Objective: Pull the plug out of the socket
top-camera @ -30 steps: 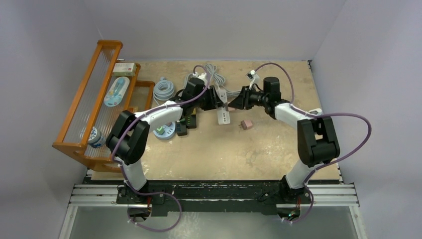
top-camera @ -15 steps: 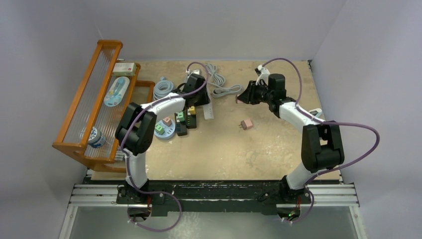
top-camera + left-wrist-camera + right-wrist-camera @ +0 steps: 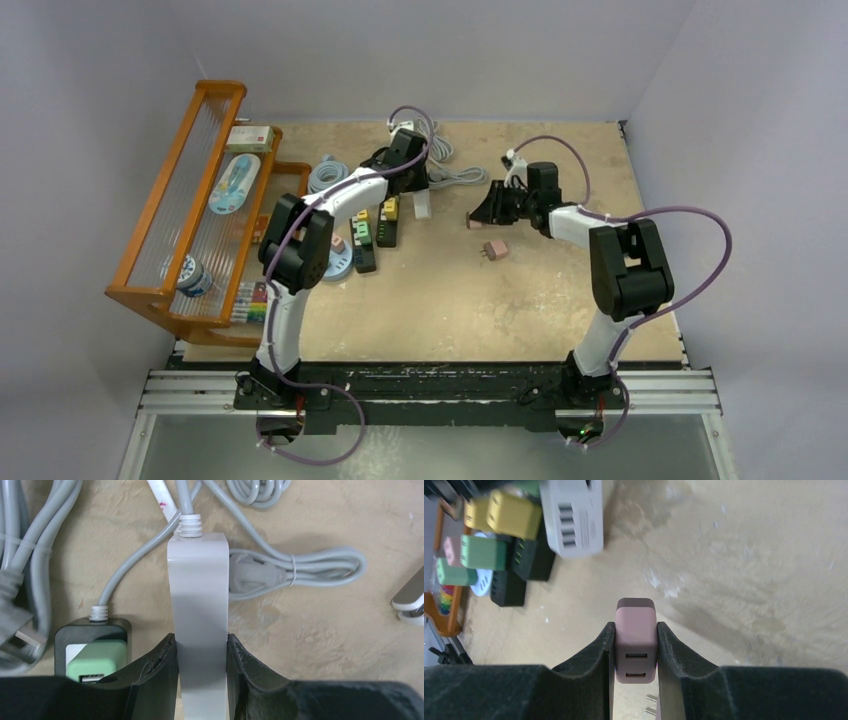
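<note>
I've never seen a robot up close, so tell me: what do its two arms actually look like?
Both the left arm and the right arm mix curved white shells with chunky black joint blocks. A thin purple cable loops loosely along each. The jaws are matte black and wedge-shaped, with slightly rough inner edges. No markings are readable.

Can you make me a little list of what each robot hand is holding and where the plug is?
Left tool: shut on the long white plastic power strip
Right tool: shut on the small pink boxy plug
Plug and strip: apart, the plug is out of the socket
On the beige table: a second pink plug, lying loose
Far left: orange wooden rack
</note>
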`<state>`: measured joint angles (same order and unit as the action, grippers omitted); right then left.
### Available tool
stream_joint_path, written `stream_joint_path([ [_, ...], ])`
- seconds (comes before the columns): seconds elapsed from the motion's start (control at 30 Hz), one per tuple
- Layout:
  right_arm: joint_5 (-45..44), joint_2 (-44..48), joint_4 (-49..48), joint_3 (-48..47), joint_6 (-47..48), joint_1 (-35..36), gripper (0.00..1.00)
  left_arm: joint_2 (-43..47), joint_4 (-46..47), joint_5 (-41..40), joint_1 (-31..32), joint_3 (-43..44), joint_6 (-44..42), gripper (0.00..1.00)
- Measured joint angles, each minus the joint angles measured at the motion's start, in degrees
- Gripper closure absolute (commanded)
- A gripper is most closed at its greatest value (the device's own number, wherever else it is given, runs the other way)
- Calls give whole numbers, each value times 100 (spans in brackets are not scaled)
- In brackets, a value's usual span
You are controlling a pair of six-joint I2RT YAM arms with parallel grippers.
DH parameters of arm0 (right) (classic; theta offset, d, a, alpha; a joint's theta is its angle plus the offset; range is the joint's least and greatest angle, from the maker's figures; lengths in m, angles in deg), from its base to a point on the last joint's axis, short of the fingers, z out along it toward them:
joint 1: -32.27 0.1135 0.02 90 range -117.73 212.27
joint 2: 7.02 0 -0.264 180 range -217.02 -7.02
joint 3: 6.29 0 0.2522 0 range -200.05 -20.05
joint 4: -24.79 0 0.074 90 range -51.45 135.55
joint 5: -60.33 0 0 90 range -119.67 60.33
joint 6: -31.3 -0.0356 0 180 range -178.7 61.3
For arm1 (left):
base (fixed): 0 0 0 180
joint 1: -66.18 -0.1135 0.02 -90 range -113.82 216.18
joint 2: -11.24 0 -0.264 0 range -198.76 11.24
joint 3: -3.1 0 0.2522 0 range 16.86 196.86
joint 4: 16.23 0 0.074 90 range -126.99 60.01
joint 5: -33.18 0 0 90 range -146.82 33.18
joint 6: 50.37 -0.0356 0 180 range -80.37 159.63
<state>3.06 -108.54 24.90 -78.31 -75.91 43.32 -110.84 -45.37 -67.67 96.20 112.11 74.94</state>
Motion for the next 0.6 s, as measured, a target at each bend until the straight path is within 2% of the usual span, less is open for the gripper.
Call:
stream_joint_path([
  [0.33,-35,-133,-186,584,-223,-223,94,-848,-190,22,-7,1333,-63,100],
  [0.47,-31,-157,-313,719,-334,-326,84,-883,-212,101,-22,1419,-61,100],
  [0.53,-68,-160,-337,719,-337,-341,74,-885,-186,205,-35,1427,-48,100],
  [0.6,-103,-160,-341,719,-337,-350,67,-905,-131,343,-44,1440,-33,100],
])
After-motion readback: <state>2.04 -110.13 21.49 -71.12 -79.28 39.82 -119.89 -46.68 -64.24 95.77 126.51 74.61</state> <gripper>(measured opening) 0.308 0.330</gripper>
